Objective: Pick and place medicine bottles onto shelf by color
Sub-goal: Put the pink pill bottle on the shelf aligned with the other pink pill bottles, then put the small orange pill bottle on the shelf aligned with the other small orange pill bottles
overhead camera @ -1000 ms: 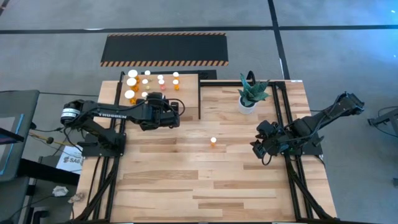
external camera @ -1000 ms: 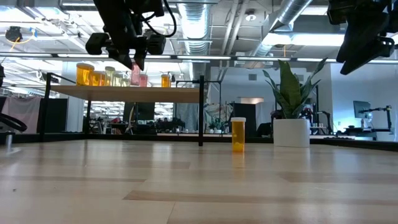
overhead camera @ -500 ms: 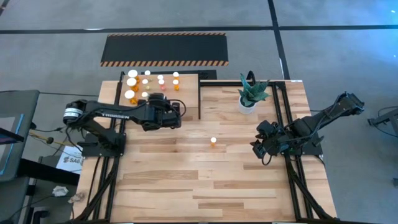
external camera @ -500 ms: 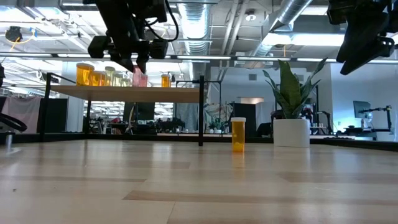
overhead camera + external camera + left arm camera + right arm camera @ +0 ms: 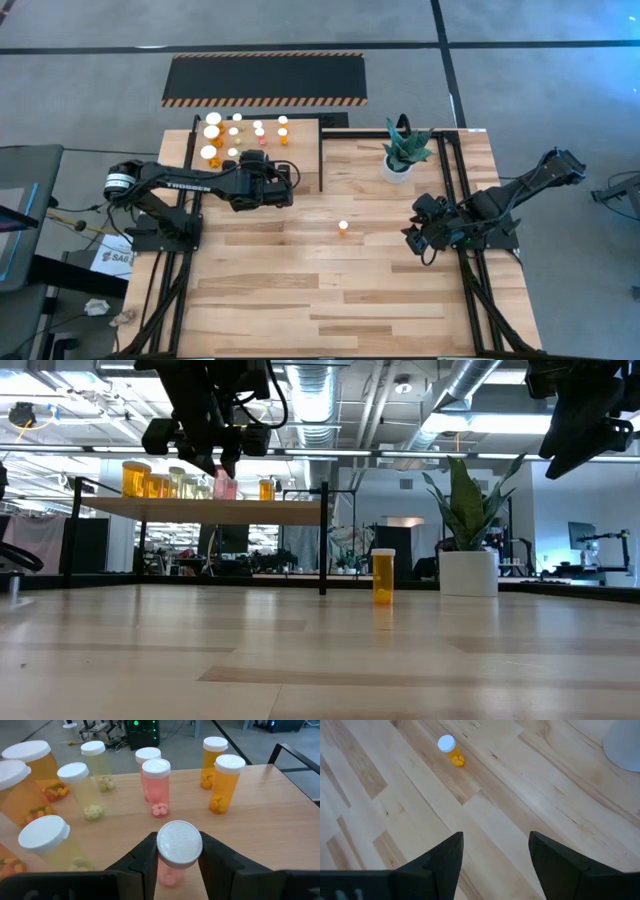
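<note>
Left gripper (image 5: 179, 857) is over the shelf (image 5: 280, 820) and grasps a pink bottle (image 5: 176, 855) between its fingers (image 5: 142, 862), near the other medicine bottles (image 5: 155, 785). Right gripper (image 5: 495, 855) waits with fingers spread above the table (image 5: 520, 810), and one orange bottle (image 5: 451, 751) stands there alone.

Left arm stretched level, its hand (image 5: 292, 178) closed round a pink bottle (image 5: 178, 852) (cap between both fingers), right arm folded, its hand (image 5: 412, 238) parted, unladen.
</note>
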Action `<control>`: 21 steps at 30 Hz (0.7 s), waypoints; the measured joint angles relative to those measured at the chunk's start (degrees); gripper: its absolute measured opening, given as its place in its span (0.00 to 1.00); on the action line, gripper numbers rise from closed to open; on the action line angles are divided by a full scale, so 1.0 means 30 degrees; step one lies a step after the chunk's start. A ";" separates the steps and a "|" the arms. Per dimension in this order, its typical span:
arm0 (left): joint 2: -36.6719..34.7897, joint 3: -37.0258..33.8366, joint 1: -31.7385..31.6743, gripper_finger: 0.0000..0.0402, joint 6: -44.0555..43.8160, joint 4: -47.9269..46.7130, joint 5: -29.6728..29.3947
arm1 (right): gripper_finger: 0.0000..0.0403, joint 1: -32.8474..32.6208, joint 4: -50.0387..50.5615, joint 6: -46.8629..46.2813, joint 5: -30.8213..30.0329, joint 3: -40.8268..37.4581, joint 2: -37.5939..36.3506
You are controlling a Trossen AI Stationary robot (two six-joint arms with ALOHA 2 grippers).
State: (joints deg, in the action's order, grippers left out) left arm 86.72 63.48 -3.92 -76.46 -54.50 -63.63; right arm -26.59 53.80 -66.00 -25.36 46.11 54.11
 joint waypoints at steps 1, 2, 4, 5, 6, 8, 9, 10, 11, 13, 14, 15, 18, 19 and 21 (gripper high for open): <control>0.0000 0.0000 -0.0039 0.27 0.0003 0.0000 -0.0009 | 0.62 0.0000 0.0004 -0.0004 0.0000 0.0000 0.0000; 0.0000 0.0000 -0.0079 0.28 0.0005 -0.0001 -0.0009 | 0.62 0.0000 0.0000 -0.0007 0.0000 0.0000 0.0000; 0.0000 0.0000 -0.0169 0.30 0.0005 -0.0007 -0.0009 | 0.62 0.0000 0.0000 -0.0007 0.0000 0.0000 0.0000; 0.0007 0.0000 -0.0210 0.31 0.0005 -0.0013 0.0032 | 0.62 0.0000 0.0000 -0.0007 0.0000 0.0000 0.0000; 0.0013 -0.0005 -0.0240 0.32 0.0005 -0.0032 0.0142 | 0.62 0.0000 0.0000 -0.0005 0.0000 0.0000 0.0000; 0.0044 -0.0022 -0.0242 0.33 0.0012 -0.0066 0.0170 | 0.62 0.0000 -0.0003 -0.0003 0.0000 0.0000 0.0000; 0.0044 -0.0022 -0.0259 0.34 0.0012 -0.0071 0.0058 | 0.62 0.0000 -0.0001 -0.0001 0.0000 0.0000 0.0000; 0.0044 -0.0022 -0.0264 0.35 -0.0004 -0.0058 -0.0110 | 0.62 0.0000 0.0000 -0.0007 0.0000 0.0000 0.0000; 0.0044 -0.0022 -0.0264 0.36 -0.0043 -0.0058 -0.0213 | 0.62 0.0000 0.0000 0.0000 0.0000 0.0000 0.0000; 0.0044 -0.0022 -0.0271 0.38 -0.0065 -0.0044 -0.0348 | 0.62 0.0000 -0.0005 -0.0007 0.0000 0.0000 0.0000; 0.0044 -0.0022 -0.0274 0.39 -0.0071 -0.0043 -0.0427 | 0.62 0.0000 -0.0002 -0.0003 0.0000 0.0000 0.0000; 0.0044 -0.0022 -0.0279 0.40 -0.0083 -0.0043 -0.0462 | 0.62 0.0000 -0.0004 -0.0003 0.0000 0.0000 0.0000; 0.0044 -0.0022 -0.0271 0.43 -0.0090 -0.0030 -0.0604 | 0.62 0.0000 0.0000 -0.0006 0.0000 0.0000 0.0000; 0.0044 -0.0022 -0.0271 0.44 -0.0090 -0.0029 -0.0798 | 0.62 0.0000 -0.0007 0.0000 0.0000 0.0000 0.0000; 0.0036 -0.0012 -0.0269 0.45 -0.0090 -0.0019 -0.1142 | 0.62 0.0000 0.0000 -0.0007 0.0000 0.0000 0.0000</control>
State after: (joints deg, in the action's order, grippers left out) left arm 86.83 63.45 -4.72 -76.73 -54.56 -67.06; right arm -26.59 53.80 -66.02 -25.36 46.11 54.11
